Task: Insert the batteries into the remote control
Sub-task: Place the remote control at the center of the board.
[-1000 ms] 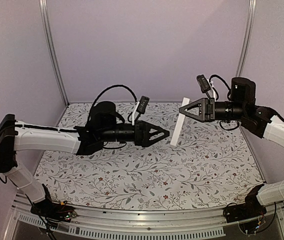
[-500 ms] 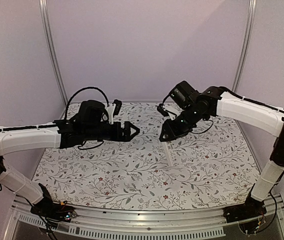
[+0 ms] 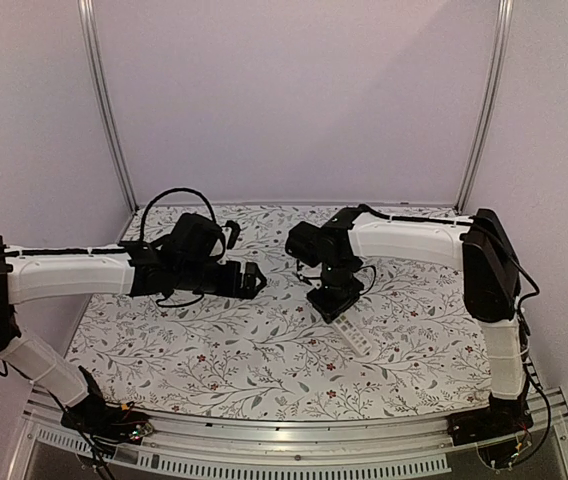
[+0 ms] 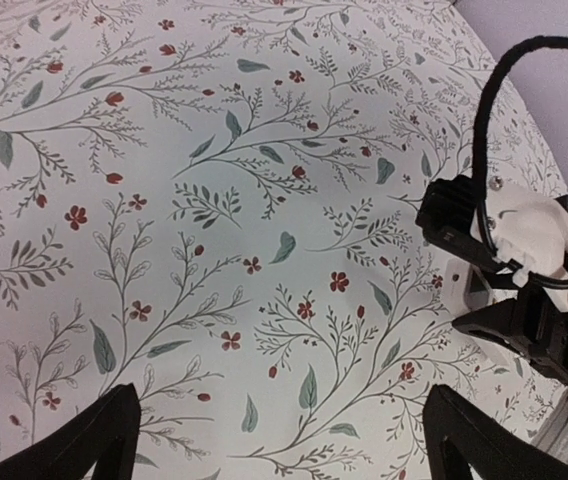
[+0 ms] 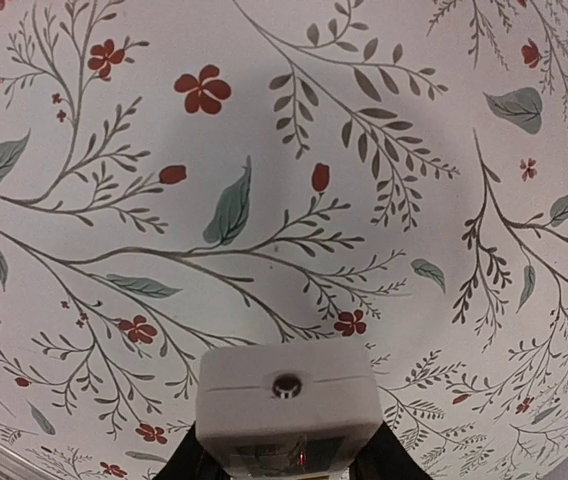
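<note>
remote control [image 3: 354,335], in right hand [image 3: 338,306], touches table [image 3: 164,350], clear of edges.

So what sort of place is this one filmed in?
Probably a lab test booth, not a home: plain lilac walls, an aluminium frame post, and a floral cloth covering the table.

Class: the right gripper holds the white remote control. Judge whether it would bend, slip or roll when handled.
The remote control is probably stiff: it juts straight from the right gripper without sagging. Its smooth white plastic may slip or pivot, since it is held near one end. Flat sides suggest it will not roll if set down.
</note>
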Robot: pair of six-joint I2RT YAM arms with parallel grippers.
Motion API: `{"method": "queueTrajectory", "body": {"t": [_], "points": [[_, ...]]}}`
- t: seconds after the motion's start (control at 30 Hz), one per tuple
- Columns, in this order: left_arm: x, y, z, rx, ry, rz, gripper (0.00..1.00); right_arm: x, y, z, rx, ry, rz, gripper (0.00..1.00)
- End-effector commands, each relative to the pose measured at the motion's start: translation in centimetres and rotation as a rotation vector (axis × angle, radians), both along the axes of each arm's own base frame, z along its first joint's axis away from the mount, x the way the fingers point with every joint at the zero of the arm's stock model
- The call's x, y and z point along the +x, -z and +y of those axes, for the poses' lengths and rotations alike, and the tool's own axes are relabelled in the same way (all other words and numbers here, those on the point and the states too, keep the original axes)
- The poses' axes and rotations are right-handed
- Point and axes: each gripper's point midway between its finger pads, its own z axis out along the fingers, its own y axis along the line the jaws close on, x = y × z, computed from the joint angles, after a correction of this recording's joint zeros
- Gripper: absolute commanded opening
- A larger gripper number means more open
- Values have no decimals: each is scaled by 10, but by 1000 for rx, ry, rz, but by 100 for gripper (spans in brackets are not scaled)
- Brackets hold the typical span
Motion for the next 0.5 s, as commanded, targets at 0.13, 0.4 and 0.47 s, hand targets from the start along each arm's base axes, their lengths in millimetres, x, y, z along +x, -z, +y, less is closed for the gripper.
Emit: {"method": "queueTrajectory", "body": {"t": [0.13, 0.4, 0.47], "points": [[15, 10, 12, 36, -38, 14, 100, 13, 24, 2, -116, -23, -13, 17], [18, 13, 17, 37, -47, 16, 100, 10, 48, 9, -120, -23, 37, 35], [18, 14, 19, 37, -47, 19, 99, 9, 49, 11, -111, -22, 43, 40]]}}
